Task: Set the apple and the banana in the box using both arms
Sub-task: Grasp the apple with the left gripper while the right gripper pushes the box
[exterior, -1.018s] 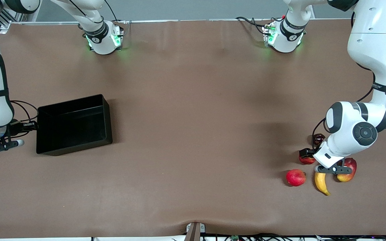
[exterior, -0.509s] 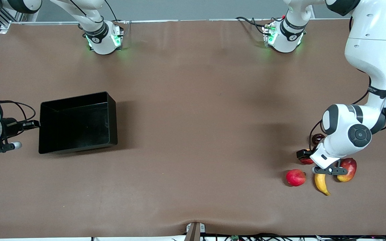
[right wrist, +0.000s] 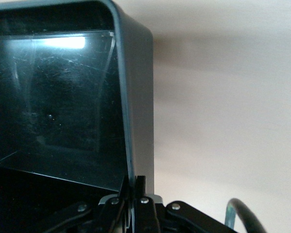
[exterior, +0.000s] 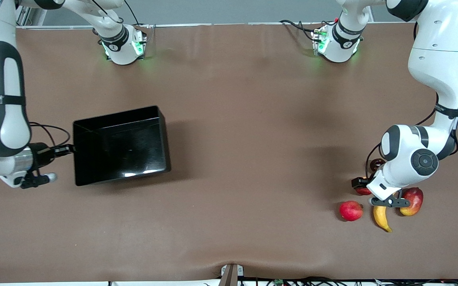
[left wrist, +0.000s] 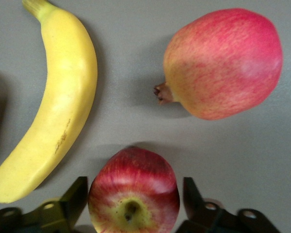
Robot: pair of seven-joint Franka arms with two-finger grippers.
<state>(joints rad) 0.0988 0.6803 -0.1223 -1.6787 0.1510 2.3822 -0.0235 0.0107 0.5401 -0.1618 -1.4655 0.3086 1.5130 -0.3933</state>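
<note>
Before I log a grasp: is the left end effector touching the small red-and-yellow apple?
Apart. In the left wrist view the left end effector straddles the apple, a gap showing beside each finger.

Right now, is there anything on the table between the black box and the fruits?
No. In the front view only bare brown table lies between the box and the pink-red fruit, the fruit closest to it.

apple (exterior: 363,190): in the front view mostly hidden under the left arm's wrist; only a red sliver shows. In the left wrist view its lower part is cut off by the edge.
banana (exterior: 381,217): upper end hidden under the left gripper (exterior: 359,185) in the front view.
mango (exterior: 412,200): partly covered by the left wrist.
box (right wrist: 136,97): cut off by the right wrist view's edges.
</note>
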